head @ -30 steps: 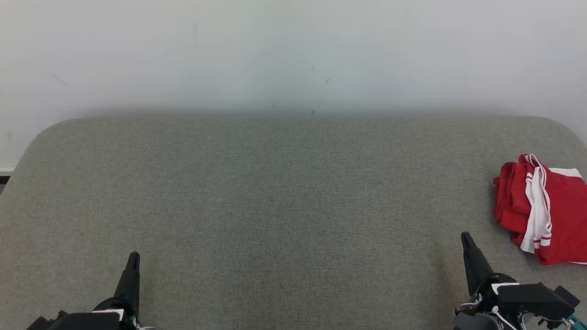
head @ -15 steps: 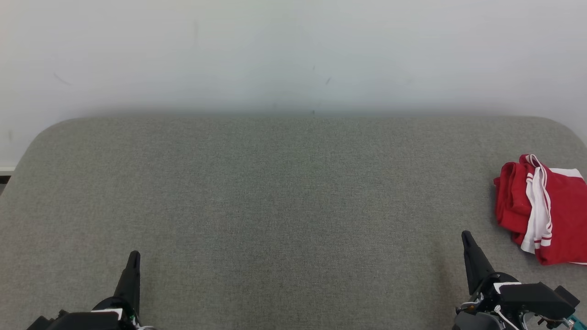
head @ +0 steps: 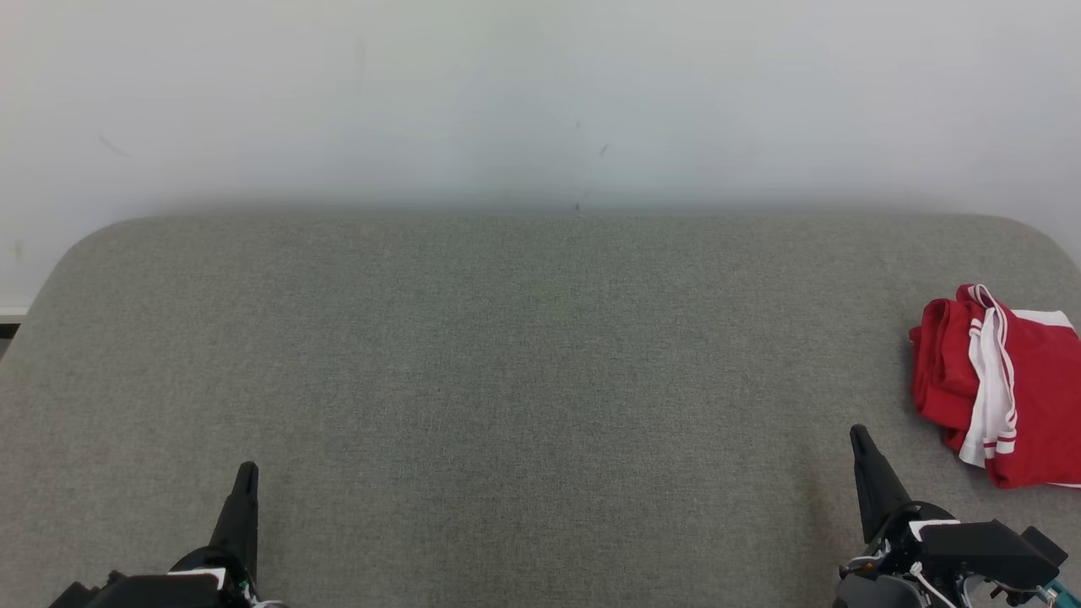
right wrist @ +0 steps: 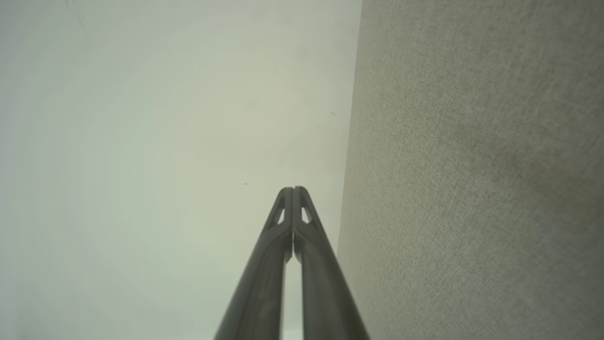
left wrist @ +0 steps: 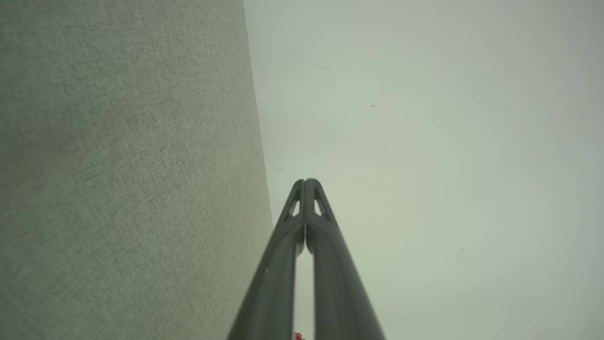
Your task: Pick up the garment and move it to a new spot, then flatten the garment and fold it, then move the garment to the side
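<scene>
The garment (head: 1009,384), red with white stripes, lies folded in a small bundle at the far right edge of the grey padded table (head: 524,355). My right gripper (head: 860,435) rests near the table's front right, a little left of and below the garment, shut and empty. At the front left my left gripper (head: 247,469) is shut too, with nothing in it. The left wrist view shows its fingers (left wrist: 306,182) pressed together, pointing at the pale wall. In the right wrist view the gripper (right wrist: 293,190) has its tips touching as well.
A pale wall (head: 540,101) rises right behind the table's far edge. The table surface runs wide between the two grippers, with rounded far corners. A strip of floor and skirting (head: 8,317) shows at the far left.
</scene>
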You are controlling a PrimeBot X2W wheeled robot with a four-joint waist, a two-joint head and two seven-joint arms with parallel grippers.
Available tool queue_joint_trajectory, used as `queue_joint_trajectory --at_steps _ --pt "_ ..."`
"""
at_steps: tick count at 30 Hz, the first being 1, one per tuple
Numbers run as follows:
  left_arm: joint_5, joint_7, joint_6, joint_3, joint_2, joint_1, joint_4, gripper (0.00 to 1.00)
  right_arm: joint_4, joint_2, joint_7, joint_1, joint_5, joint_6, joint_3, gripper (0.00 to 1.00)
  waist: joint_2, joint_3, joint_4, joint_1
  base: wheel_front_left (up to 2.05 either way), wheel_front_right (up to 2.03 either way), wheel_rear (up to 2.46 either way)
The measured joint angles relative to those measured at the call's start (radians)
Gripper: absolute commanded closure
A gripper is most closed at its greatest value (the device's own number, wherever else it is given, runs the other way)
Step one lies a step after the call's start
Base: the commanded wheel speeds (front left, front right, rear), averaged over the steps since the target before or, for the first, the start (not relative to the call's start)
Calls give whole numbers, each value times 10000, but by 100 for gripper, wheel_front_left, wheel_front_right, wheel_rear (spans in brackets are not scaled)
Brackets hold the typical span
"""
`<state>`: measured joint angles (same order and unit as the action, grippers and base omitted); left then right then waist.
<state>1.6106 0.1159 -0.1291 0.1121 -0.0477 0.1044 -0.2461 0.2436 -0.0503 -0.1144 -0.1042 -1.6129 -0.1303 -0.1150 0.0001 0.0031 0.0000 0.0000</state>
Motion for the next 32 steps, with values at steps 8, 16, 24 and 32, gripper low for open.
queue_joint_trajectory --at_steps 8,16,24,32 --pt "0 0 0 0 -2 0 0 100 0 0 0 -1 0 0 2 100 0 0 0 0 0 0 0" --pt "2 0 0 0 -2 1 2 100 0 0 0 -1 0 0 2 100 0 0 0 0 0 0 0" --pt "2 0 0 0 -2 1 2 100 2 0 0 -1 0 0 0 100 0 0 0 0 0 0 0" --pt "2 0 0 0 -2 1 2 100 0 0 0 -1 0 0 2 100 0 0 0 0 0 0 0"
